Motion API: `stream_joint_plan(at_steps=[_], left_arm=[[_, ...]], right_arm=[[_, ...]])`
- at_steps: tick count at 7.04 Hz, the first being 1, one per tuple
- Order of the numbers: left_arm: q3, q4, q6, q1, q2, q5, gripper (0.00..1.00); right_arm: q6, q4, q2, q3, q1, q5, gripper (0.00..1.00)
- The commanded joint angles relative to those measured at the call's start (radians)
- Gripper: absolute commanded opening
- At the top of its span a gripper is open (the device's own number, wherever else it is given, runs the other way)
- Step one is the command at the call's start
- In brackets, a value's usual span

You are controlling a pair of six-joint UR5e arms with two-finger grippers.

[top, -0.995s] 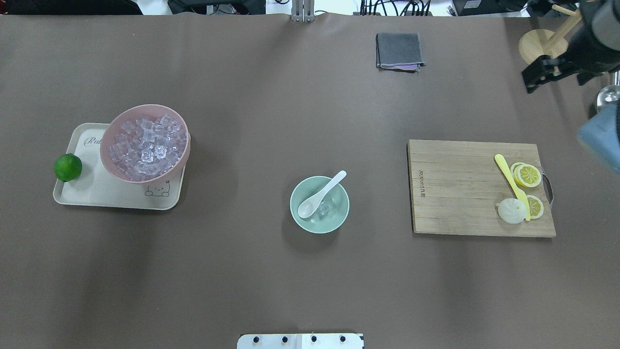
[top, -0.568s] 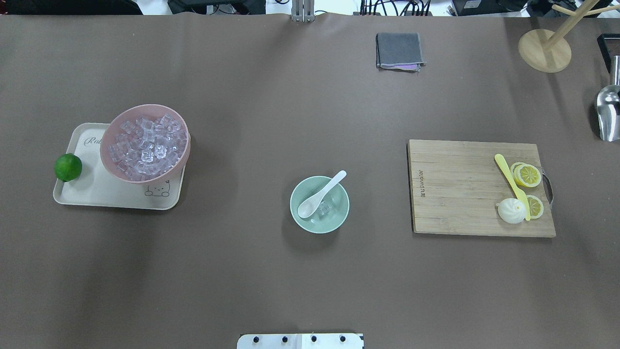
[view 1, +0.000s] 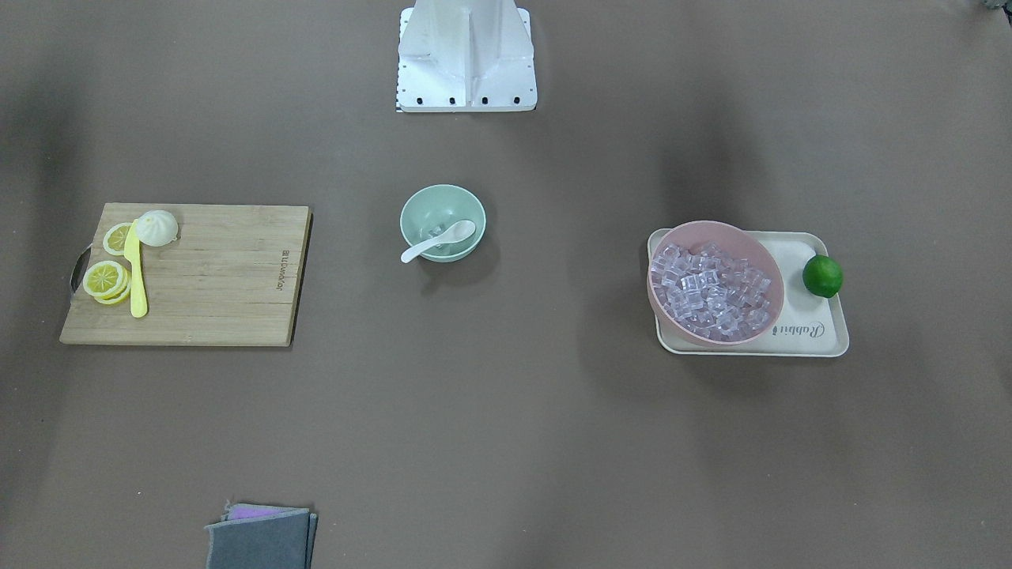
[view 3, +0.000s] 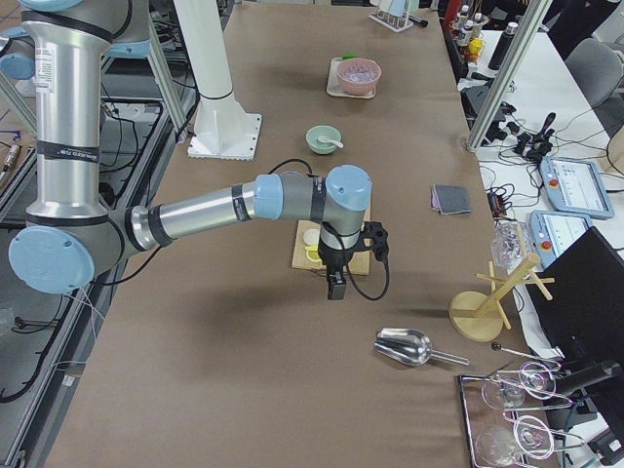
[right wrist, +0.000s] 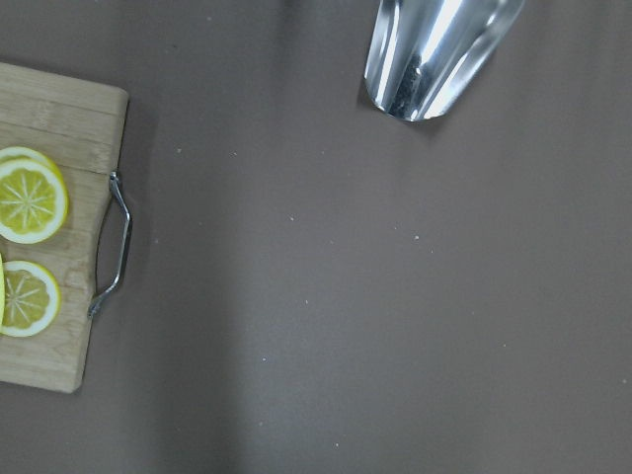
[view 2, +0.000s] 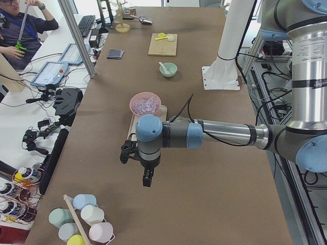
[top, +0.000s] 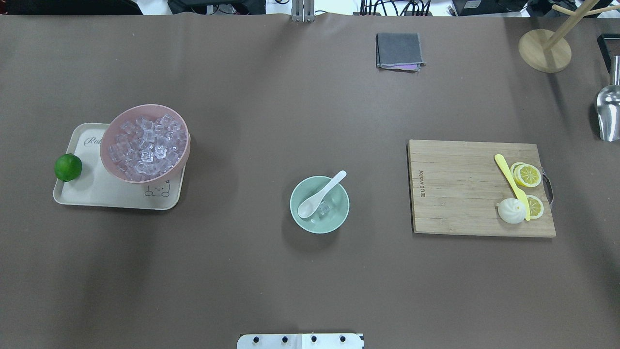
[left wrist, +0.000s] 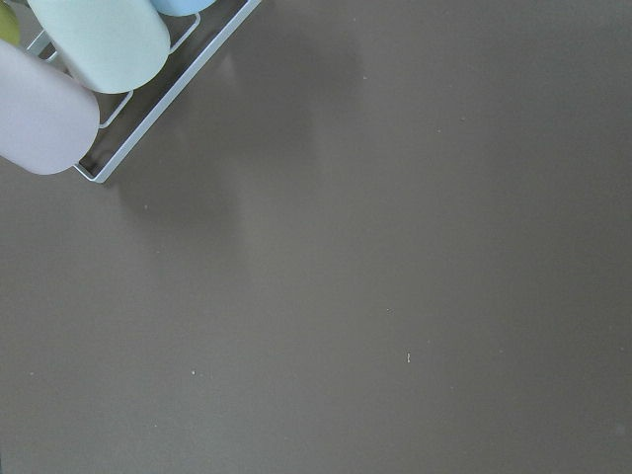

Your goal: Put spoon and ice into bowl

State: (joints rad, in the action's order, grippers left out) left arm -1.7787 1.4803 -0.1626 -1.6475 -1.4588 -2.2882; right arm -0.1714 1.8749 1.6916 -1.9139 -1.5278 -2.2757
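Observation:
The pale mint-green bowl [top: 335, 219] stands at the table's middle. The white spoon [top: 320, 195] lies in it, scoop down inside and handle resting over the far right rim. A clear ice cube [top: 324, 209] sits on the bowl's floor beside the scoop. The front-facing view shows the same bowl [view 1: 443, 190] and spoon [view 1: 439, 239]. More ice fills the pink bowl [top: 145, 143]. My left gripper [view 2: 146, 179] hangs over the table's left end, beyond the tray. My right gripper [view 3: 336, 285] hangs past the cutting board at the right end. Whether either is open or shut, I cannot tell.
A beige tray [top: 97, 194] holds the pink bowl and a lime [top: 68, 167]. A cutting board [top: 460, 189] carries a yellow knife [top: 511, 185], lemon slices and a bun. A grey cloth [top: 398, 50] lies at the far edge, right of centre; a wooden stand [top: 543, 49] and a metal scoop [top: 608, 116] lie far right.
The right arm, seen a second ago at the overhead view's top right corner, has left that view. Bowl, spoon and ice have not moved.

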Motion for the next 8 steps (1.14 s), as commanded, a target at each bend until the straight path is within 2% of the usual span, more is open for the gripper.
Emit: stream_joint_plan(at_steps=[1,5,8], left_arm=[[-0.004,0.0,0.0,0.0,0.002,0.0,0.99],[-0.004,0.0,-0.009,0.003,0.012,0.003,0.99],[0.002,0.0,-0.009,0.003,0.015,0.003,0.99]], right_arm=[[-0.011,-0.045,0.022,0.064,-0.005,-0.025,1.0],[-0.01,-0.209,0.029,0.163,-0.003,-0.034,1.0],[-0.011,-0.209,0.029,0.167,-0.003,-0.036,1.0]])
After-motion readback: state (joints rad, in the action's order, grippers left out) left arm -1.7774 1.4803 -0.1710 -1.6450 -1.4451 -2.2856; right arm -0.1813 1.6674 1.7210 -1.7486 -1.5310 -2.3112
